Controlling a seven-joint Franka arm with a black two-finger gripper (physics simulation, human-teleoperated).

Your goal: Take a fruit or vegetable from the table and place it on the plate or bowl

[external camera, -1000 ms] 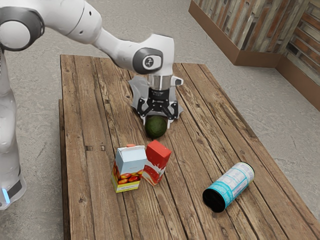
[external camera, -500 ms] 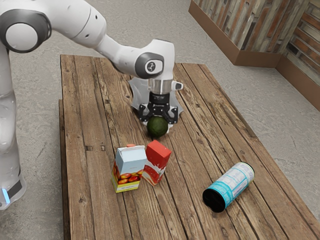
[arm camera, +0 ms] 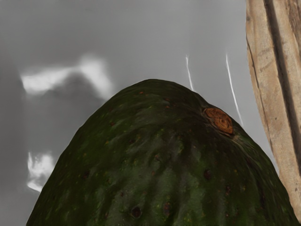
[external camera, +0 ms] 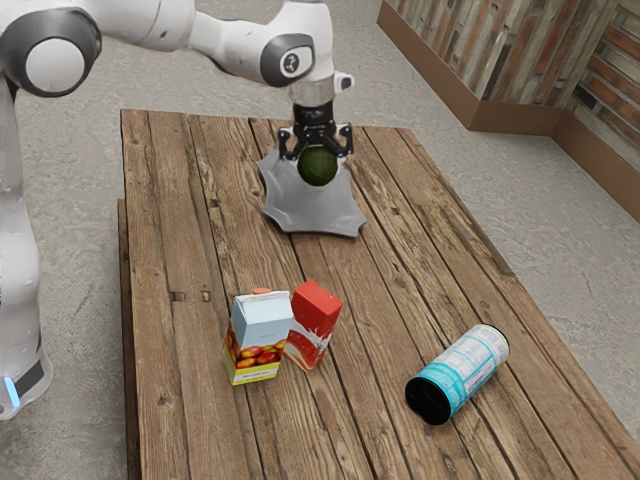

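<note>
Exterior view. The arm (external camera: pixel 150 25) enters from 10 o'clock and reaches over the far half of the table (external camera: pixel 420 260). The tool (external camera: pixel 316 156) points straight down, its two black fingers (external camera: pixel 289 148) clenched on a dark green avocado (external camera: pixel 317 168) from either side. The avocado hangs in the air over the far part of the plate (external camera: pixel 312 212) and looks clear of its surface. The plate is grey with a scalloped rim and lies flat on the planks. From the plate, two cartons stand upright at 6 o'clock, well apart from it: a juice carton (external camera: pixel 255 338) with fruit printed on it, and a red carton (external camera: pixel 314 325) at its 3 o'clock, touching or just beside it. A can (external camera: pixel 458 373) lies on its side at 4 o'clock from the cartons, well apart, with its dark open end toward the near edge.

Wrist view. The avocado (arm camera: pixel 160 165) sits right under the hand, its skin pebbled dark green, with a brown stem scar (arm camera: pixel 218 120) on its upper flank. Behind it is the grey plate (arm camera: pixel 94 42) with white glints. A table (arm camera: pixel 277 94) plank shows beside the plate, on the stem-scar side.
</note>
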